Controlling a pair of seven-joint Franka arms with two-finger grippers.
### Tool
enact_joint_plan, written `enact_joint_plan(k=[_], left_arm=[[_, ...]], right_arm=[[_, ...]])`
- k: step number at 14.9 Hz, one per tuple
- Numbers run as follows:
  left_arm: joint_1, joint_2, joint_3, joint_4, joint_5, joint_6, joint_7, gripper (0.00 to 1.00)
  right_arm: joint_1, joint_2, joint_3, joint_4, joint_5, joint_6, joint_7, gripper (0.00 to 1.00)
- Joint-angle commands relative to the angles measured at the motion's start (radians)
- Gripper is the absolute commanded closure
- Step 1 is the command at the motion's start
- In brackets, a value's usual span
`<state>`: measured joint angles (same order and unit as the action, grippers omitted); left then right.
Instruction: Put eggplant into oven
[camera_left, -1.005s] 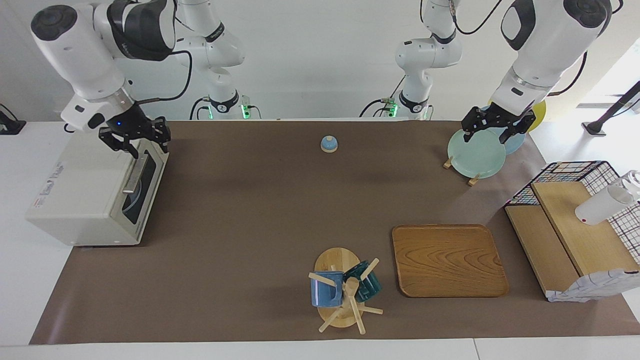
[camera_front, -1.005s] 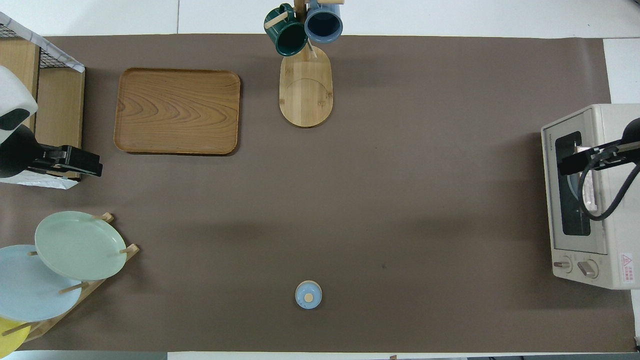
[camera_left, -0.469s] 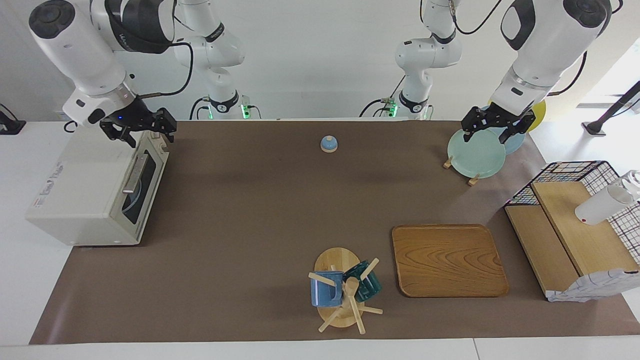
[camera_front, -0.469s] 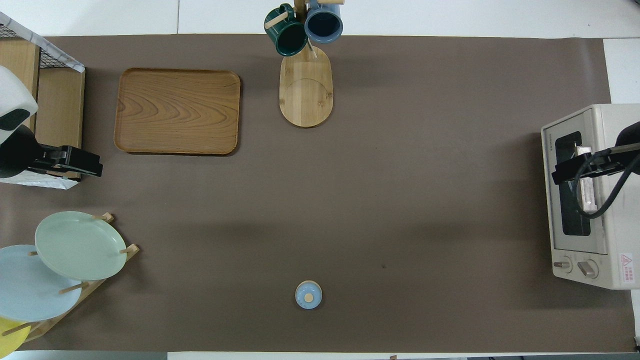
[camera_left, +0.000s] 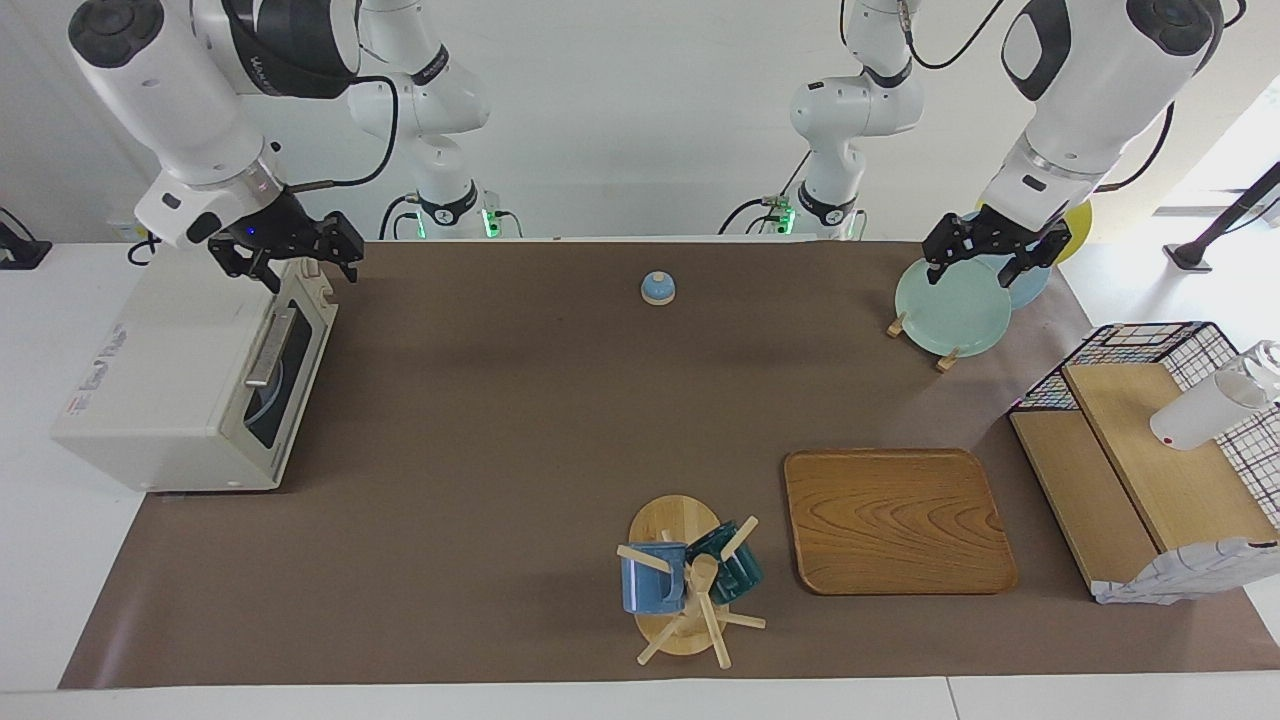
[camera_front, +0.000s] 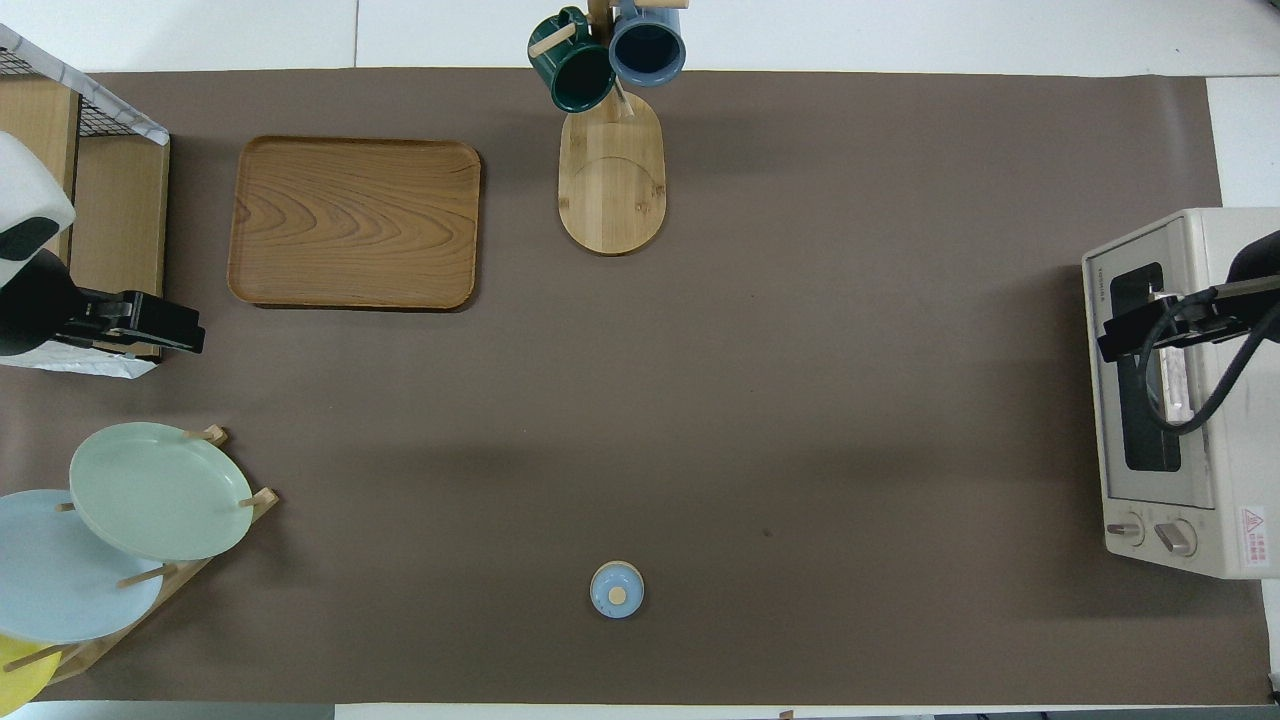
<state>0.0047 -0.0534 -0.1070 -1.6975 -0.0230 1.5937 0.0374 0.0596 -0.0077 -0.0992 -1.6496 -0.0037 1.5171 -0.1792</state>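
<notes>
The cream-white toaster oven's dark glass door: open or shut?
Shut. The cream-white toaster oven has its dark glass door flush with its front, metal handle at the top.

1. The oven (camera_front: 1190, 400) ran off the overhead view's edge; behind its dark door the inside could not be made out;
2. The yellow plate (camera_front: 15, 665) was cut by the overhead view's corner.

The right arm slants down from its high elbow, wrist bent, and its right gripper (camera_left: 297, 262) hangs in the air with the fingers spread and nothing between them. The left arm waits, angled down from its shoulder, its left gripper (camera_left: 990, 258) pointing downward, fingers likewise apart and empty, well apart from its partner.
</notes>
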Motion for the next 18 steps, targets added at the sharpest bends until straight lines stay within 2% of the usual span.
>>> enact_joint_plan(k=[1,18], left_arm=[[0.003,-0.023,0.003,-0.025,-0.012,0.014,-0.002,0.00],[0.003,-0.023,0.003,-0.025,-0.012,0.014,-0.002,0.00]], right_arm=[[-0.004,-0.014,-0.004,-0.006,0.011,-0.011,0.018,0.00],[-0.003,-0.026,0.004,-0.003,0.011,-0.005,0.070,0.00]])
